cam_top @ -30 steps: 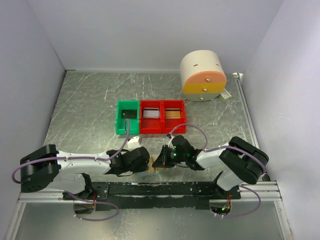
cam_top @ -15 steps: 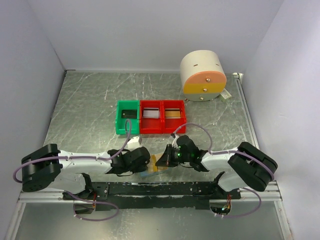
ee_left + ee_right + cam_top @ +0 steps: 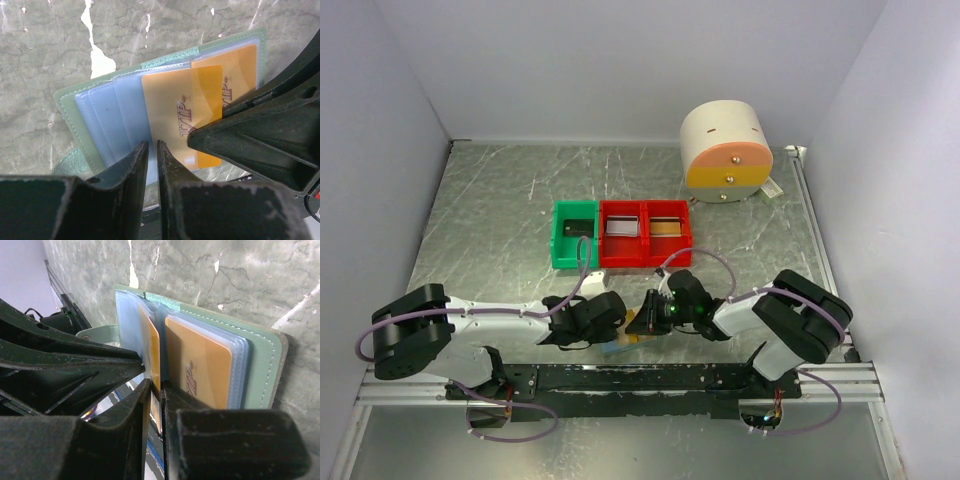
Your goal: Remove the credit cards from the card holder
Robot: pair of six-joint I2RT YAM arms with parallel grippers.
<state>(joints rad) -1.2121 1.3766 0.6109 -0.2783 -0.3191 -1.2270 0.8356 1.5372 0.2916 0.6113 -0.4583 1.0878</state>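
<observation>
The card holder lies open on the bench, just ahead. My right fingers, narrow, straddle the near edge of the partly drawn credit card, which stands edge-on in line with their slit; clamped or not, I cannot tell. My left fingers, narrow, are over the holder's blue sleeves, grip unclear.

right arm: elbow swung outward, then back in | left tool: edged slightly forward

Left pincer, right pincer are black; arms white.
</observation>
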